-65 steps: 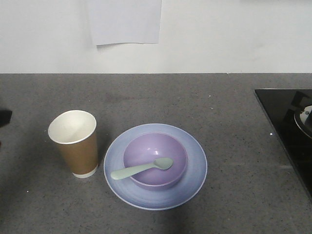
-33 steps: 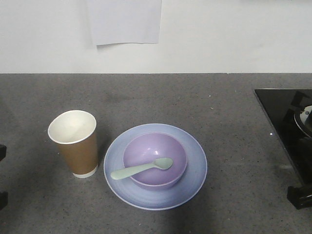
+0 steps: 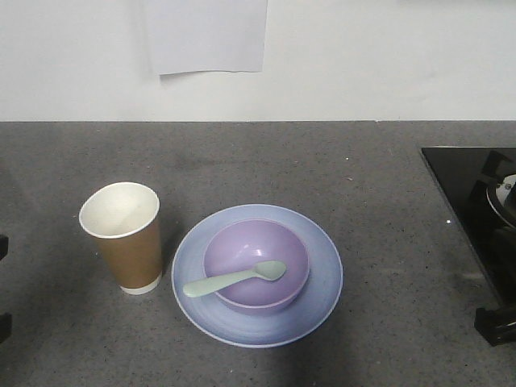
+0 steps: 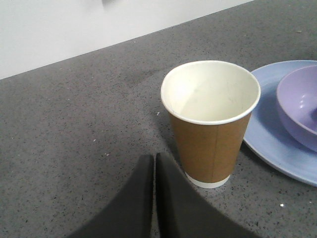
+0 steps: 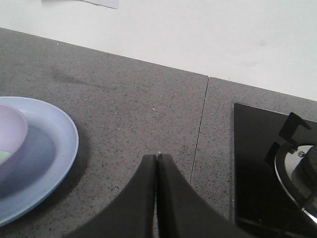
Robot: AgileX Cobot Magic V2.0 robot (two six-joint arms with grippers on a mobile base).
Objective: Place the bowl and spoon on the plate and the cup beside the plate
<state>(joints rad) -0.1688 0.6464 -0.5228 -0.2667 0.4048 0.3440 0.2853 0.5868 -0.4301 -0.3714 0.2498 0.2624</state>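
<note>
The bowl sits on the plate, the spoon resting across it — the cup upright just left. Both the left gripper and the right gripper are closed, empty.

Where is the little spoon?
In the front view, the spoon lies across the purple bowl on the blue plate, right of the paper cup.

Matte black tapered hand fingers
</note>
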